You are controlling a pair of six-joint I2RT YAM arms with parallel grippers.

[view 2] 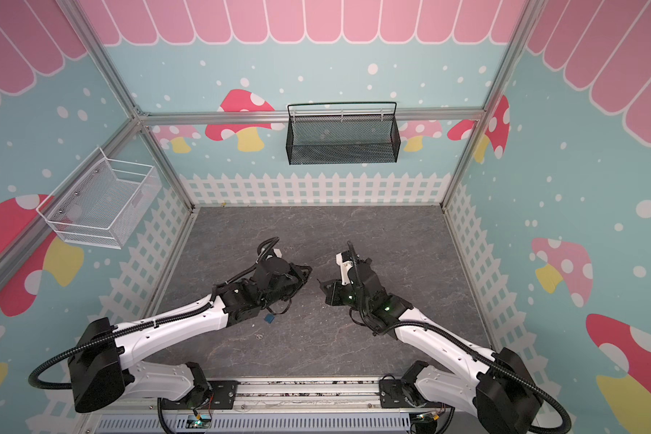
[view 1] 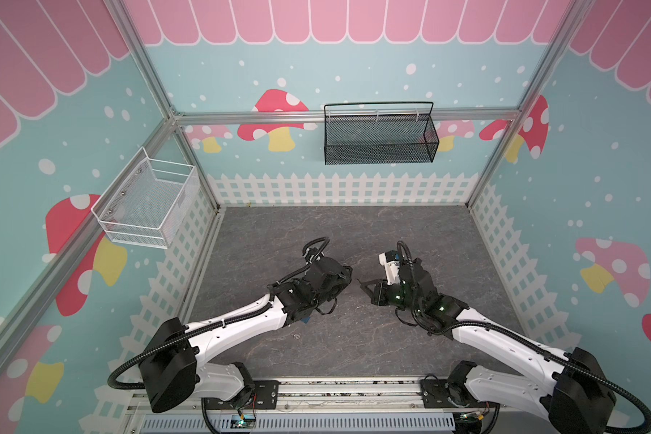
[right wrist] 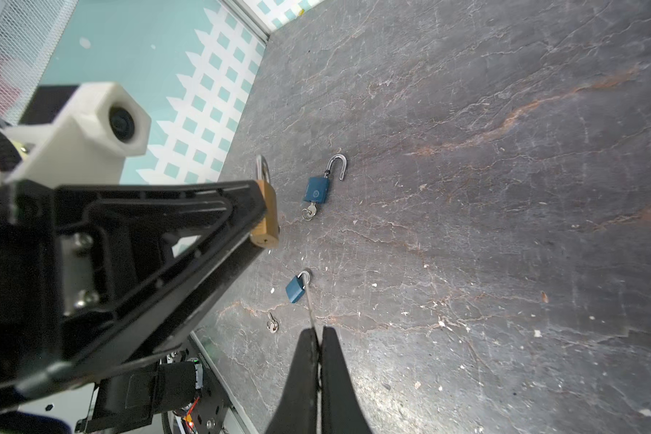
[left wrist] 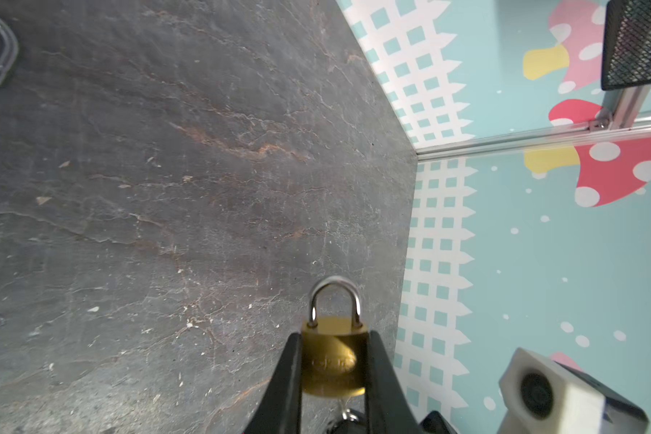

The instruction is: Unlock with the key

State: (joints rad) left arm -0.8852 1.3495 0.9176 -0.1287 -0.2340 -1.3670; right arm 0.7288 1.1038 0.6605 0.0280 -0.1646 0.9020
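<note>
- The left tool (left wrist: 333, 338) clamps the brass padlock (left wrist: 331, 362) by its flat sides above the middle of the worktop (left wrist: 166, 188). The shackle is closed and the keyhole end points toward the right tool (right wrist: 318, 334), with a clear gap between them.
- The right tool is pinched shut on the key (right wrist: 310, 304), which shows only as a thin blade seen edge-on. With so little of it gripped, the key may pivot or slip when it meets the keyhole.
- If the blade arrives off-axis, it likely shoves or twists the padlock in the left tool's hold.
- A dropped key could land among the open blue padlock (right wrist: 317, 189), the second blue padlock (right wrist: 295, 288) and the loose key (right wrist: 272, 324), and be mistaken for that one.
</note>
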